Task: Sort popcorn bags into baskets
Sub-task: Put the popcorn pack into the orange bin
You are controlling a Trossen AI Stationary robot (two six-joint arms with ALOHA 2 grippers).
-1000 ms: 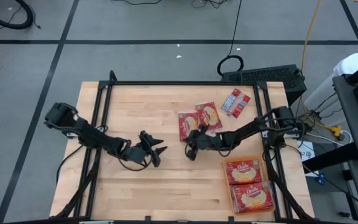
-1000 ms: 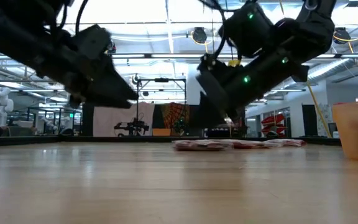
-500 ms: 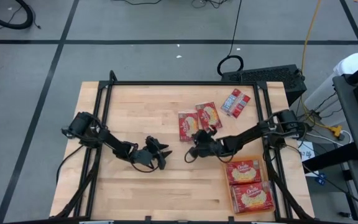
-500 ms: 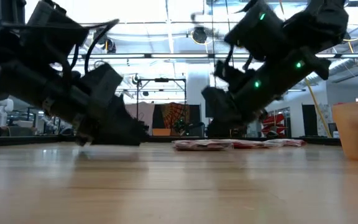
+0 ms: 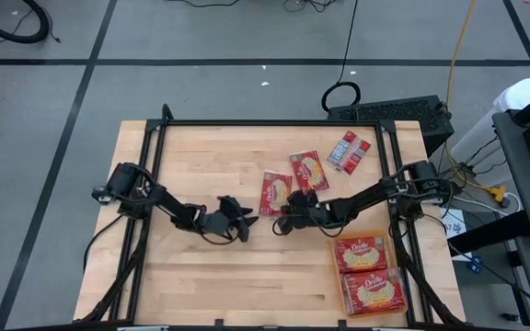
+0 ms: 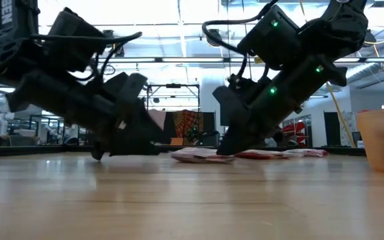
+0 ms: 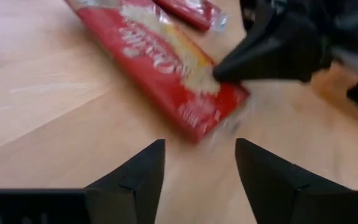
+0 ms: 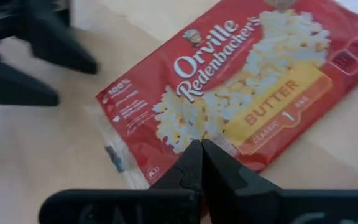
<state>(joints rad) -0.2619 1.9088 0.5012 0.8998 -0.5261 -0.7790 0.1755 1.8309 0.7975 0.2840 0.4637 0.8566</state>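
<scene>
Both arms reach low over the middle of the table (image 5: 201, 285), their tips nearly meeting at one red popcorn bag (image 5: 272, 191). The right claw (image 5: 282, 223) is shut tight, its fingers pressed together into a point that rests on the bag's near edge; the left claw (image 5: 244, 223) stands open just beside that bag's corner, holding nothing. Through the right wrist view the bag (image 8: 241, 93) reads "Orville Redenbacher's" in white script, with "BUTTER" and "CLASSIC 1 BAG" on a yellow band under a heap of popcorn; the small print at its end is too fine to read. A second bag (image 5: 308, 171) of the same look lies touching it on the far side, and a third (image 5: 349, 151), showing a grey-white panel, lies apart nearer the far right corner. At the near right corner of the table sits the orange basket (image 5: 336, 276), with two more bags (image 5: 368, 274) lying flat in it, yellow pictures up.
</scene>
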